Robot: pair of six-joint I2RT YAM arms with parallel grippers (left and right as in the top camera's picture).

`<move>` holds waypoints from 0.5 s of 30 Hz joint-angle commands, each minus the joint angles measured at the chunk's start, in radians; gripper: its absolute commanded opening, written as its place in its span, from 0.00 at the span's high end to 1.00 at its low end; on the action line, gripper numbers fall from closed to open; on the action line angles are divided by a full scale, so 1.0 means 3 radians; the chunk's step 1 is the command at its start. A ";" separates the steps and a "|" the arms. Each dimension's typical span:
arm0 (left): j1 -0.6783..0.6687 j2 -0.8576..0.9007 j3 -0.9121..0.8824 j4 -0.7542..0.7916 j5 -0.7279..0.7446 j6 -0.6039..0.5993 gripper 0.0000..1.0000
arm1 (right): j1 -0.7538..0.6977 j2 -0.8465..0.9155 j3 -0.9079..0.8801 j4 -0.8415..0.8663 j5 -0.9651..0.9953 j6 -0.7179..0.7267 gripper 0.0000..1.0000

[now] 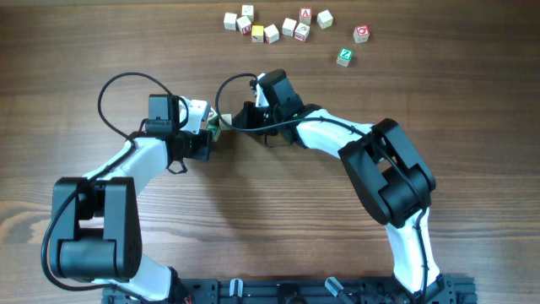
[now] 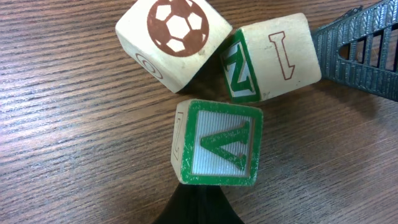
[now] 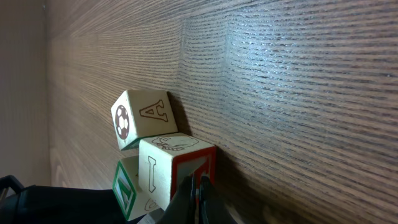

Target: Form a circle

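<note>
The circle is a tight group of three pale wooden cubes [image 1: 216, 126], mostly hidden between the two grippers in the overhead view. In the left wrist view a cube with a brown football [image 2: 174, 37] and a cube with a green N and an I [image 2: 273, 59] lie touching. A cube with a green-framed letter [image 2: 217, 144] sits just below them. My left gripper [image 2: 198, 208] is shut, its tip against that lower cube's near edge. My right gripper [image 3: 199, 190] is shut, its tip pressed on the red-framed face of the I cube [image 3: 165, 171]. Neither gripper holds anything.
Several loose letter cubes [image 1: 270, 27] are scattered along the table's far edge, with two more [image 1: 353, 46] apart at the right. The right gripper's black finger [image 2: 360, 50] shows beside the N cube. Both arms' cables loop above the wrists.
</note>
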 commanded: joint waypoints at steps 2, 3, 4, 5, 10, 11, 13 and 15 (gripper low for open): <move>-0.0015 0.0050 -0.0031 0.0033 -0.0019 0.0037 0.96 | 0.0003 0.0065 0.0011 0.0037 -0.0050 0.0019 0.95; -0.0015 0.0050 -0.0031 0.0033 -0.0019 0.0037 0.96 | 0.0003 0.0065 0.0011 0.0046 -0.0051 0.0019 0.95; -0.0015 0.0050 -0.0031 0.0034 -0.0019 0.0037 0.96 | 0.0003 0.0065 0.0011 0.0047 -0.0051 0.0019 0.95; -0.0015 0.0050 -0.0031 0.0034 -0.0019 0.0037 0.96 | 0.0003 0.0065 0.0011 0.0053 -0.0052 0.0019 0.96; -0.0015 0.0050 -0.0031 0.0056 -0.0018 -0.0037 0.96 | 0.0001 0.0065 0.0010 0.0055 -0.0052 0.0017 0.95; -0.0014 0.0050 -0.0031 0.0053 -0.0019 -0.0037 0.96 | 0.0001 0.0065 0.0011 0.0055 -0.0052 0.0011 0.95; -0.0014 0.0050 -0.0031 0.0045 -0.0020 -0.0036 0.96 | 0.0000 0.0065 0.0011 0.0055 -0.0039 -0.0006 0.95; -0.0014 0.0050 -0.0031 0.0033 -0.0020 -0.0036 0.96 | -0.0032 0.0065 0.0010 0.0050 -0.0038 -0.0015 0.95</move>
